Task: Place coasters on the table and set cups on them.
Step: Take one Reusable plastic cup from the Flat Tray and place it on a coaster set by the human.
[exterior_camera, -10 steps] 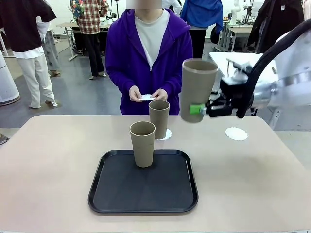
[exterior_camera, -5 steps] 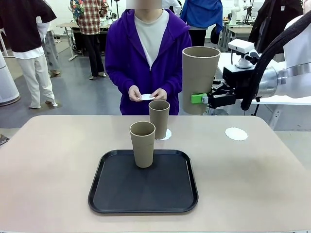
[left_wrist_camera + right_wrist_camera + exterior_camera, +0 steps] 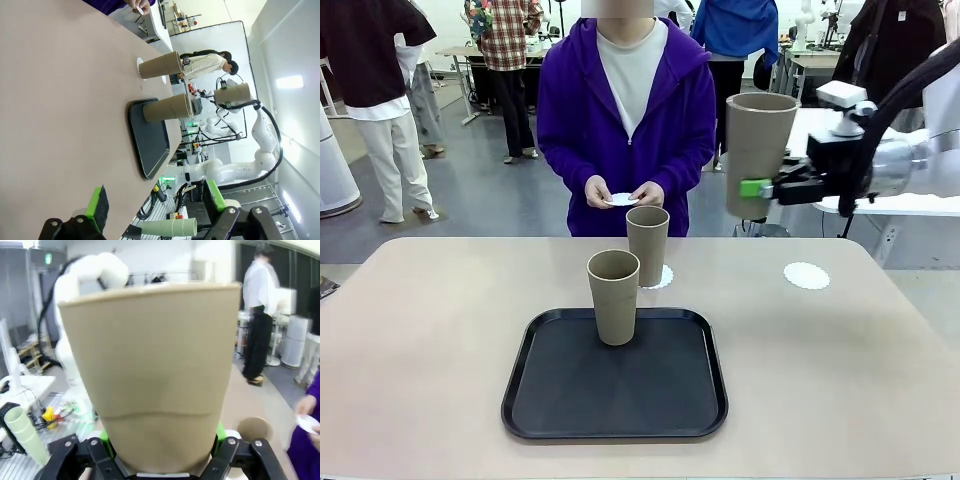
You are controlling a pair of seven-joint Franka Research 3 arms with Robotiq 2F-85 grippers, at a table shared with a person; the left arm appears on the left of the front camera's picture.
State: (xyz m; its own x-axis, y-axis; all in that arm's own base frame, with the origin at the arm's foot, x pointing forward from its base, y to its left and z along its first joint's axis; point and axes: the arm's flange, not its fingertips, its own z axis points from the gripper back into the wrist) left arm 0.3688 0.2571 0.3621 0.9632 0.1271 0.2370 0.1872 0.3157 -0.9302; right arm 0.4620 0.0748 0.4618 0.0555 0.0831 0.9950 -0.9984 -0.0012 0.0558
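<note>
Matte tan tumbler [image 3: 613, 300] on the black tray [image 3: 620, 390], which shows a soft plastic sheen (smooth rim); beyond the tray, a lacy paper doily [image 3: 807, 275] on the smooth, matt beige tabletop [image 3: 420, 330].
</note>
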